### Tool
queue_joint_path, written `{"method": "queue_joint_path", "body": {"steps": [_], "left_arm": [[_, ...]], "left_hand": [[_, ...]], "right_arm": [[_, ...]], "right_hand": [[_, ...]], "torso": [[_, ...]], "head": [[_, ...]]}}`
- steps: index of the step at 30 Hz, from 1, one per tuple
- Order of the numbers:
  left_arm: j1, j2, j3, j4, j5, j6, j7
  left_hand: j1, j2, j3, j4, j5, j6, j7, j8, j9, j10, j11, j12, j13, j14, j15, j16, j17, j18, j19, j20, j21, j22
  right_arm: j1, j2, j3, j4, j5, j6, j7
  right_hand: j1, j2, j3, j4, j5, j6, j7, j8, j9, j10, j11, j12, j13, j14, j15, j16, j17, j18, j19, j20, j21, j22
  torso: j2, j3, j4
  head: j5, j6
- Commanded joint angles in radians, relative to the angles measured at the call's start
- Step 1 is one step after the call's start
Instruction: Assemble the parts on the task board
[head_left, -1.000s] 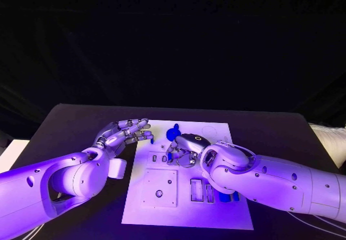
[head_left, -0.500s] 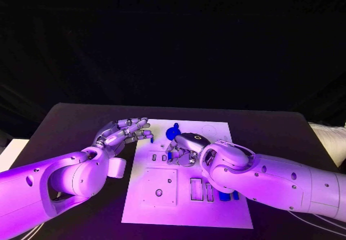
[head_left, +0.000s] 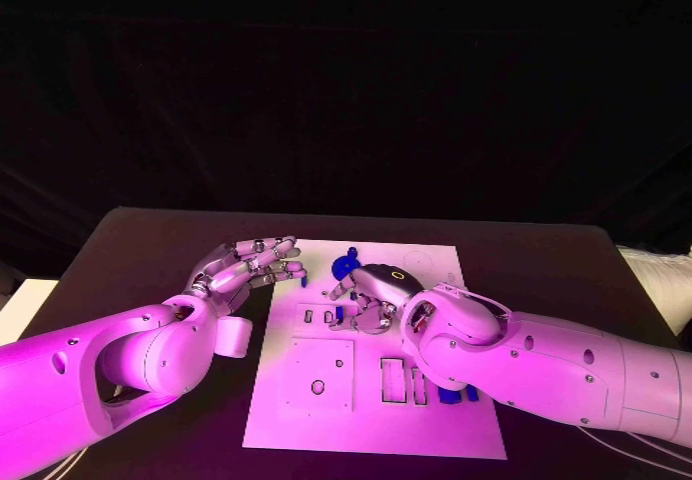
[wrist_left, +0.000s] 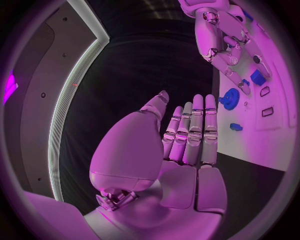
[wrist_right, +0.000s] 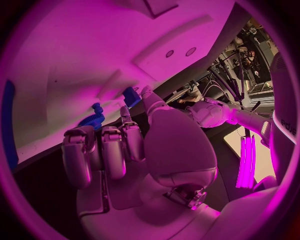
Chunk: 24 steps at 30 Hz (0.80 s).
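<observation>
The white task board (head_left: 433, 425) lies in the middle of the table. A blue gear (head_left: 346, 266) stands at its far end, also in the left wrist view (wrist_left: 230, 96) and the right wrist view (wrist_right: 94, 120). My right hand (head_left: 372, 295) hovers over the board just in front of the gear with its fingers curled. Its thumb and one finger are above a small blue block (wrist_right: 131, 96), seen from the other side as well (wrist_left: 257, 77). My left hand (head_left: 255, 263) is at the board's far left edge, fingers straight and holding nothing. A small blue piece (head_left: 303, 281) lies just off its fingertips (wrist_left: 235, 127).
Flat grey inserts and narrow slots (head_left: 392, 380) fill the board's near half. Blue parts (head_left: 453, 393) sit beside my right forearm. The black table (head_left: 144, 250) spreads to the left and right of the board.
</observation>
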Motion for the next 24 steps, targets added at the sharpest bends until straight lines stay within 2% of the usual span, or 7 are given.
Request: {"method": "queue_joint_path", "body": {"steps": [1,9,17,19,20,21,24], "left_arm": [[0.000,0.002,0.000,-0.001,0.001,0.024,0.007],[0.000,0.003,0.000,-0.012,-0.007,0.022,-0.003],[0.001,0.019,0.001,-0.050,-0.173,0.031,-0.153],[0.005,0.027,0.001,-0.061,-0.223,0.046,-0.233],[0.008,0.030,0.001,-0.067,-0.246,0.058,-0.270],[0.017,0.038,0.001,-0.078,-0.292,0.082,-0.336],[0.047,0.062,0.001,-0.109,-0.442,0.168,-0.517]], "left_hand": [[-0.003,0.010,0.000,-0.007,-0.003,-0.007,0.002,0.000,0.000,-0.005,-0.001,0.004,-0.001,-0.008,0.001,-0.004,0.002,0.009,-0.004,0.000,-0.001,-0.001],[0.000,0.016,0.013,-0.015,-0.003,0.014,-0.010,0.010,0.003,0.014,-0.012,0.016,0.001,0.015,-0.009,0.008,0.010,0.012,0.007,-0.006,0.011,0.004],[-0.045,0.009,0.048,0.009,-0.005,0.113,-0.089,0.037,0.009,0.226,-0.108,0.081,0.027,0.377,-0.122,0.257,0.187,0.015,0.241,-0.111,0.210,0.102],[-0.090,-0.003,0.031,0.038,-0.009,0.113,-0.106,0.033,0.009,0.326,-0.136,0.144,0.065,0.442,-0.148,0.880,0.824,0.011,0.352,-0.142,0.326,0.180],[-0.113,0.006,0.029,0.064,0.008,0.117,-0.128,0.038,0.014,0.333,-0.158,0.187,0.110,0.453,-0.181,1.060,0.990,-0.021,0.437,-0.155,0.502,0.353],[-0.164,0.001,0.007,0.099,-0.005,0.118,-0.120,0.040,0.017,0.348,-0.146,0.215,0.132,0.449,-0.158,1.153,1.105,-0.032,0.451,-0.169,0.595,0.478],[-0.208,-0.008,-0.026,0.138,-0.010,0.136,-0.137,0.068,0.032,0.358,-0.147,0.353,0.251,0.460,-0.170,1.297,1.292,-0.059,0.471,-0.174,0.777,0.704]], "right_arm": [[-0.001,-0.007,0.000,0.012,0.008,-0.120,0.094],[0.001,-0.065,0.008,0.056,0.138,-0.199,0.290],[0.046,-0.214,0.026,0.152,0.436,-0.062,0.396],[0.069,-0.260,0.028,0.171,0.535,-0.047,0.396],[0.076,-0.275,0.029,0.175,0.563,-0.046,0.395],[0.088,-0.298,0.029,0.179,0.599,-0.044,0.391],[0.116,-0.344,0.030,0.178,0.670,-0.044,0.382]], "right_hand": [[0.004,-0.012,-0.013,0.005,-0.003,0.000,-0.002,0.001,0.003,0.019,0.005,-0.009,0.168,0.104,0.005,0.004,0.263,-0.012,0.101,0.007,-0.001,0.257],[0.012,0.000,-0.027,0.029,0.005,0.015,-0.006,0.009,0.007,0.016,0.002,-0.016,0.163,0.104,0.003,0.004,0.263,-0.012,0.100,0.007,-0.002,0.255],[0.027,0.014,-0.052,0.038,0.052,0.025,-0.010,0.011,0.009,0.015,-0.001,-0.017,0.161,0.104,0.000,0.002,0.260,-0.007,0.088,0.003,-0.012,0.236],[0.035,0.022,-0.057,0.038,0.064,0.030,-0.012,0.014,0.010,0.020,-0.003,-0.007,0.165,0.103,-0.002,0.001,0.259,-0.007,0.087,0.002,-0.013,0.235],[0.040,0.027,-0.059,0.036,0.075,0.032,-0.012,0.014,0.011,0.022,-0.004,-0.002,0.167,0.103,-0.003,0.001,0.259,-0.007,0.087,0.001,-0.013,0.235],[0.043,0.030,-0.061,0.035,0.082,0.033,-0.012,0.014,0.011,0.024,-0.004,0.002,0.169,0.103,-0.003,0.001,0.259,-0.007,0.088,0.001,-0.012,0.235],[0.046,0.034,-0.065,0.035,0.090,0.035,-0.013,0.015,0.011,0.026,-0.005,0.008,0.172,0.103,-0.004,0.001,0.259,-0.007,0.088,0.000,-0.012,0.236]], "torso": [[0.000,0.0006,0.0006],[-0.002,0.0008,-0.0015],[-0.014,0.0058,-0.0034],[-0.022,0.0083,-0.0061],[-0.025,0.0092,-0.0078],[-0.029,0.0105,-0.0108],[-0.040,0.0137,-0.0131]], "head": [[0.000,0.001],[0.001,0.002],[0.006,0.003],[0.009,0.001],[0.011,0.000],[0.013,-0.002],[0.016,-0.006]]}}
